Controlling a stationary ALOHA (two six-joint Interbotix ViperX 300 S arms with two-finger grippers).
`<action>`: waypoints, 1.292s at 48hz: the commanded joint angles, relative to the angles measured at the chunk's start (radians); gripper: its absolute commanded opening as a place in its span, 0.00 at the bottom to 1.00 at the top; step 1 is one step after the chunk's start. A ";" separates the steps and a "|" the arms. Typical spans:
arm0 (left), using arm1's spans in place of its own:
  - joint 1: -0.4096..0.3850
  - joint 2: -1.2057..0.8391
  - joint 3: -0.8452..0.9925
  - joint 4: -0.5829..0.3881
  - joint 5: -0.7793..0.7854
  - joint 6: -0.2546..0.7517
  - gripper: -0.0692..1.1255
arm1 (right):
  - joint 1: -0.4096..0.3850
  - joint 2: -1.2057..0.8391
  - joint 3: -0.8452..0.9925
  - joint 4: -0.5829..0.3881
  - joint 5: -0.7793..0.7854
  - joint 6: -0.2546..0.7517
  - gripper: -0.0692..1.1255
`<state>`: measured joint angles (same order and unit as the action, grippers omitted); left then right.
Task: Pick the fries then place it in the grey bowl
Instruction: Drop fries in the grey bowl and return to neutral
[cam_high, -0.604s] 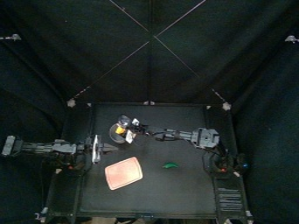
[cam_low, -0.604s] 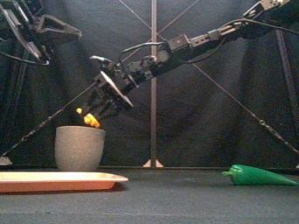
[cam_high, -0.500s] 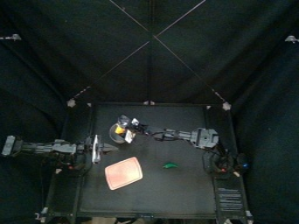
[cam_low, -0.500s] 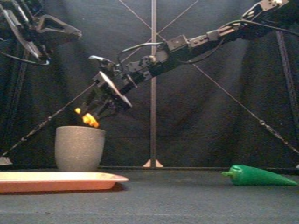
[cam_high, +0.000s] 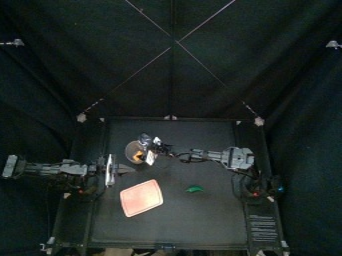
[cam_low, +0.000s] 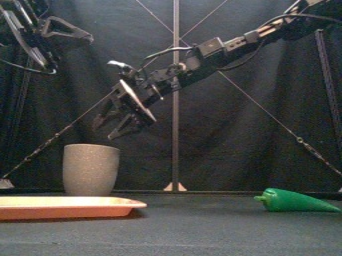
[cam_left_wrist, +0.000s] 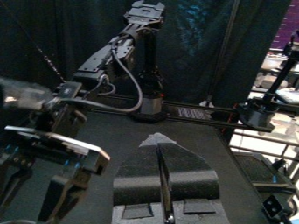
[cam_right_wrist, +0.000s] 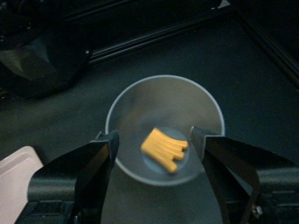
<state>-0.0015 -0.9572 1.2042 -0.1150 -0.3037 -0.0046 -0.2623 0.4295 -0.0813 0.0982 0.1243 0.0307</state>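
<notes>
Toward the table's back edge, left of middle, fries (cam_right_wrist: 167, 146) lay inside grey bowl (cam_low: 91, 170). Right tool (cam_low: 123, 122) hung just above, jaws spread wide, holding nothing. Probably best to rise straight, clear of rim. Left tool (cam_left_wrist: 162, 149) rested at left edge, jaws together, empty.

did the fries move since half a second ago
Yes: the fries dropped from the right gripper down into the grey bowl, below its rim in the front view.

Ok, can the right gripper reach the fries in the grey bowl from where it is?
Probably yes: the right gripper hangs open straight above the grey bowl, the fries lie on its bottom, and nothing stands between them. The bowl's wall may crowd the jaws.
</notes>
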 joint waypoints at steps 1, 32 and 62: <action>-0.005 0.003 -0.012 0.003 -0.008 0.002 0.11 | 0.011 -0.163 0.129 0.005 -0.130 -0.003 0.87; 0.018 0.003 -0.006 0.002 -0.008 -0.002 0.11 | 0.167 -0.589 0.910 0.012 -0.834 -0.003 0.87; 0.057 0.003 0.025 -0.003 -0.006 0.000 0.11 | 0.230 -0.704 1.015 -0.003 -0.834 -0.005 0.87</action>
<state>0.0537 -0.9572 1.2349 -0.1166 -0.3037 -0.0046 -0.0368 -0.2393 0.9419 0.0951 -0.7010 0.0261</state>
